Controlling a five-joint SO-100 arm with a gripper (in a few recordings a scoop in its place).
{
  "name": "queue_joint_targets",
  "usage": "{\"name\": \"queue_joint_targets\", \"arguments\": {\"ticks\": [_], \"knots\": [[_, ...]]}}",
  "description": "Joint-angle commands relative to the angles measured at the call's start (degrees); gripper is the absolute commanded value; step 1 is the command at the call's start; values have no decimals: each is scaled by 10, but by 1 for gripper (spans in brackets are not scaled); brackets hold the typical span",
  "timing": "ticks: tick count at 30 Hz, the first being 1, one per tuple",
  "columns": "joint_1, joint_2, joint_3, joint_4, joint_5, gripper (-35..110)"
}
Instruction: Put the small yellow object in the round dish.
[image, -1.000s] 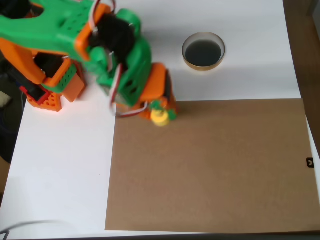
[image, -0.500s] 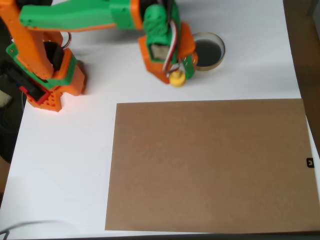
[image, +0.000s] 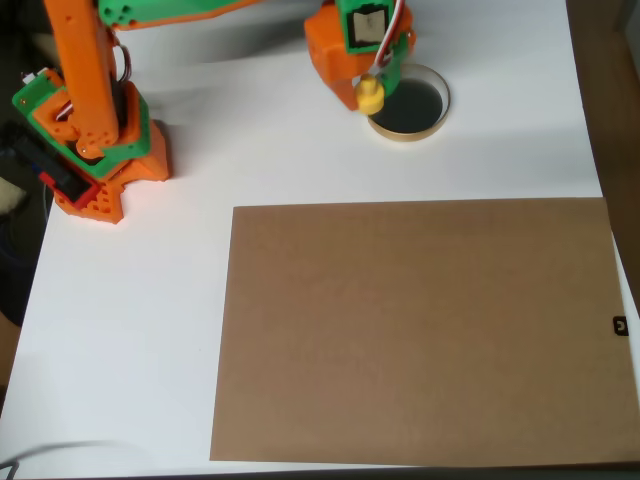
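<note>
One end effector (image: 372, 88) grips small yellow object (image: 370, 96) over round dish (image: 410, 133).

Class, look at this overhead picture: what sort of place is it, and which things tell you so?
Probably a hobby or lab robot workbench: a white tabletop, a flat brown cardboard sheet, and an orange-and-green plastic arm whose claw holds a small yellow plastic piece at a small round tan-rimmed dish.

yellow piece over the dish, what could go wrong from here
1. The yellow piece, held in the hand, sits over the left rim of the dish, not its middle; dropped now, it might hit the rim and bounce onto the white table.
2. If the hand lowers further, it could nudge the light dish.
</note>
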Motion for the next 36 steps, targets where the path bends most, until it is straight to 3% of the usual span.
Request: {"name": "queue_joint_targets", "arguments": {"ticks": [1, 10, 31, 36], "knots": [[-21, -1, -55, -5, -5, 0], [-17, -64, -169, -4, 12, 0], [-48, -155, -184, -40, 79, 0], [-55, -155, -189, -33, 76, 8]]}}
